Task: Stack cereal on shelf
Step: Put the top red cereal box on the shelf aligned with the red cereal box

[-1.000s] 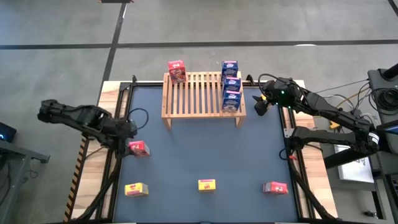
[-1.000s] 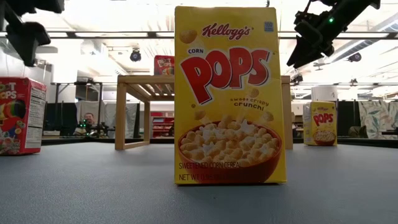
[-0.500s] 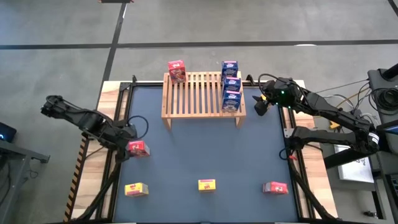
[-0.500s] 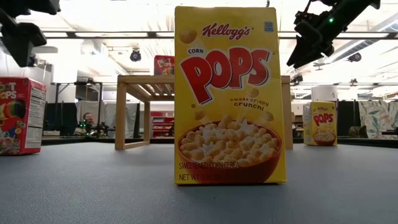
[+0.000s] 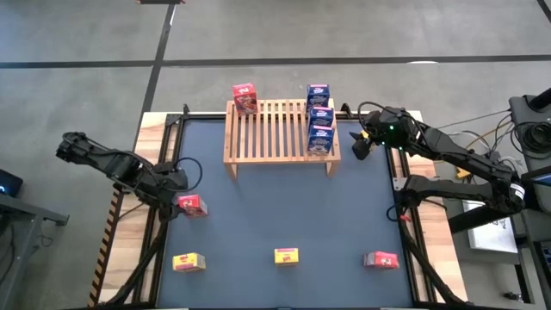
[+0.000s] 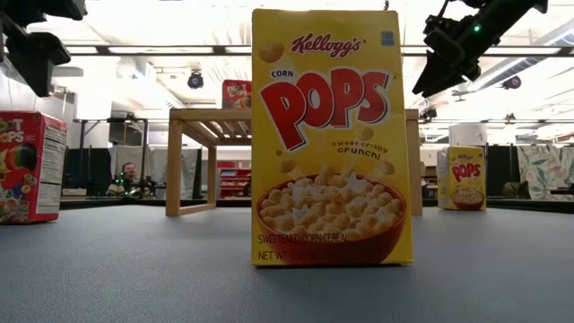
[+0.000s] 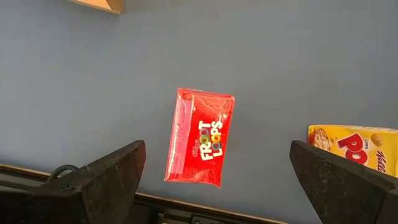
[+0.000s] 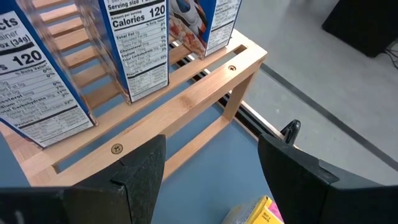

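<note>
- A red box is standing upright on the blue mat near its left edge, narrow top face up; in the left wrist view that face's long axis is running roughly away from the camera, tilted a little, with the "Froot Loops" lettering reading along that axis.
- The left gripper is hovering just above and beside this box, its fingers standing wide apart on either side of the box in the wrist view and holding nothing.
- A yellow box is standing upright near it on the mat.
- Along the near edge of the mat three more boxes are sitting well apart: a yellow one at the left, a yellow one in the middle and a red one at the right.
- The shelf is standing at the far edge of the mat, its slats running front to back.
- Three blue boxes are standing upright in a row along the shelf's right end, and one red box is standing at its far left corner.
- The right gripper is waiting just beside the shelf's right end, fingers parted and holding nothing.
</note>
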